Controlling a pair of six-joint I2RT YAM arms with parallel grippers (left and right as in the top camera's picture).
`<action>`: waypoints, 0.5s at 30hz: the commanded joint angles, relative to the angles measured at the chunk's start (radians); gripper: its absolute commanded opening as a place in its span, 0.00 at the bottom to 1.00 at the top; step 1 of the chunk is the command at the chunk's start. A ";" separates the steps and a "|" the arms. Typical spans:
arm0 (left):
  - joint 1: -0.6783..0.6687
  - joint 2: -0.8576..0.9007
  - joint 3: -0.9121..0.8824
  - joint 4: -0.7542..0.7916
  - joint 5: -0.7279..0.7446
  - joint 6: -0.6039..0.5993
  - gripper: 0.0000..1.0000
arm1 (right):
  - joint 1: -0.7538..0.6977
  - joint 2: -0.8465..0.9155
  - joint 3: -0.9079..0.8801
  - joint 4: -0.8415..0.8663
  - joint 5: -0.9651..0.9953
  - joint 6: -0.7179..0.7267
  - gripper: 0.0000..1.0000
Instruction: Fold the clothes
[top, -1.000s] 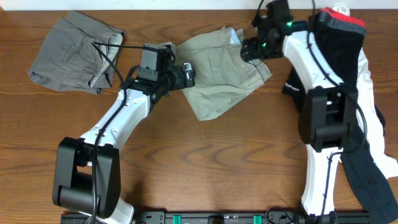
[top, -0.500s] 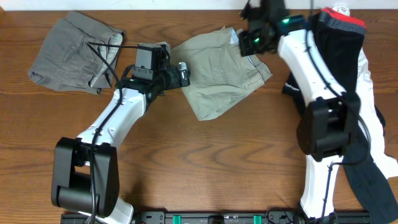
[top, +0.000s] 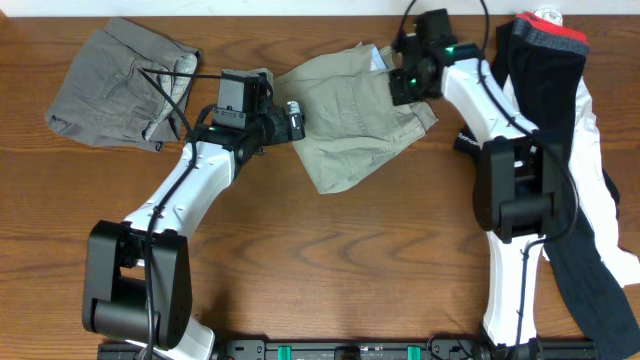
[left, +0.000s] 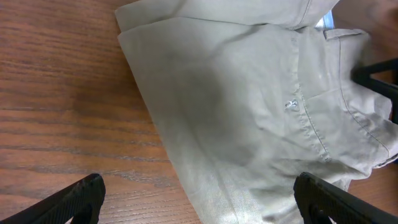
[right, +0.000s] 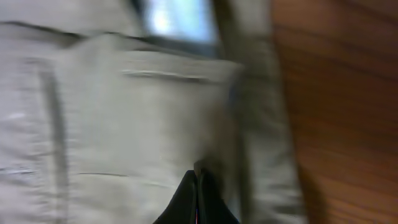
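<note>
Beige shorts (top: 350, 120) lie folded at the middle back of the table. My left gripper (top: 298, 118) is open at their left edge, one finger over bare wood and the other over the cloth (left: 249, 112), with the gripper's centre (left: 199, 186) well above the cloth. At the shorts' upper right corner, near the waistband, is my right gripper (top: 400, 85). In the blurred right wrist view its tips (right: 198, 177) are shut together with nothing between them.
Grey shorts (top: 120, 85) lie folded at the back left. A pile of black, white and red clothes (top: 545, 90) runs down the right side, beside the right arm. Bare wooden table (top: 340, 260) fills the front.
The right gripper has closed, rose toward the back edge, then came back down onto the shorts' upper right corner. The left gripper shifted slightly left and stays open.
</note>
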 joint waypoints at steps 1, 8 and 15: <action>0.002 -0.014 0.023 -0.005 -0.013 0.009 0.98 | -0.040 0.040 -0.002 -0.006 0.024 0.001 0.01; 0.004 -0.014 0.023 -0.020 -0.013 0.013 0.98 | -0.066 0.037 0.002 -0.074 -0.069 0.019 0.02; 0.056 -0.047 0.023 -0.105 0.003 0.013 0.98 | -0.037 0.037 -0.001 -0.188 -0.096 0.019 0.01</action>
